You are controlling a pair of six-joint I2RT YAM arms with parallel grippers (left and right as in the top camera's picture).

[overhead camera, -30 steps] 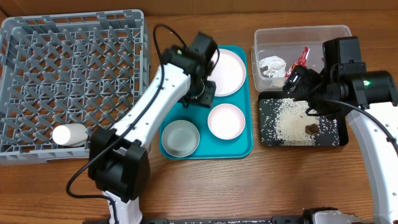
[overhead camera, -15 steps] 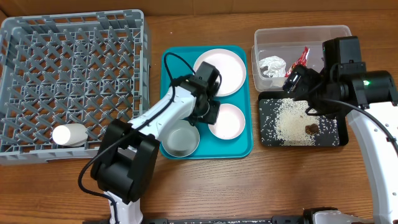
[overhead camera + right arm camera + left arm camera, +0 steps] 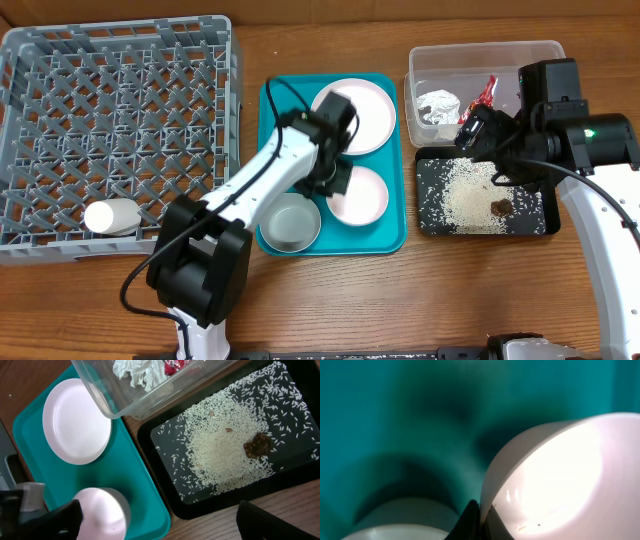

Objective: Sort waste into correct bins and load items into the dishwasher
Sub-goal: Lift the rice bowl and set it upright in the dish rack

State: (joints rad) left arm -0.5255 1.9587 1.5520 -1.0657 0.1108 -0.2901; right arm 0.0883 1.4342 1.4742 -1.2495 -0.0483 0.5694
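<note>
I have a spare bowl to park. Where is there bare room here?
Broadest bare wood is the table front strip, below the teal tray and black rice tray. The dish rack is free apart from a white cup at its front left corner. Crowded: the teal tray, holding a plate, pink bowl, grey bowl and the left end effector.

Tabletop (image 3: pixel 450 290): wood, visible grain, low sheen. Rack (image 3: pixel 120 100): grey plastic lattice, matt. Teal tray (image 3: pixel 385 235): smooth plastic, soft sheen. Pink bowl (image 3: pixel 560 475): glossy, bright highlights inside. Plate (image 3: pixel 365 115): smooth, pale. Grey bowl (image 3: pixel 290 222): smooth, duller finish. Bin (image 3: pixel 480 55): clear plastic. Foil (image 3: pixel 438 104): crumpled, metallic. Wrapper (image 3: pixel 483 92): red, shiny. Black tray (image 3: pixel 530 220): smooth, slightly glossy. Rice (image 3: pixel 465 195): matt grains.
</note>
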